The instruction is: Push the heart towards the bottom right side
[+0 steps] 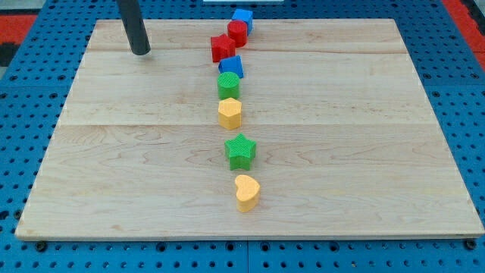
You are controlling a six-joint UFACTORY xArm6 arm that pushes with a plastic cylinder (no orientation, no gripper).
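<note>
Claw: none on this arm; it ends in a dark rod, so nothing spreads, presses together or pinches.
Tip: my tip rests on the counter near its top-left corner, well apart from every block.
Heart: the yellow heart sits low on the counter, about midway across the view, and is the block nearest the view's bottom. It stands alone, touching nothing.
Green star: the green star lies just above the heart, near it but with a gap between.
Yellow block: a yellow block, shape roughly hexagonal, sits further up, apart from the star.
Green block: a rounded green block stands just above the yellow one, touching or nearly so.
Blue blocks: one blue block is right above the green one; another blue block is at the counter's top edge.
Red blocks: a red star-like block and a red rounded block sit close together between the two blue ones.
Line: all eight blocks form a rough column running from the view's top down to the heart.
Surround: a blue perforated board lies around the counter.
</note>
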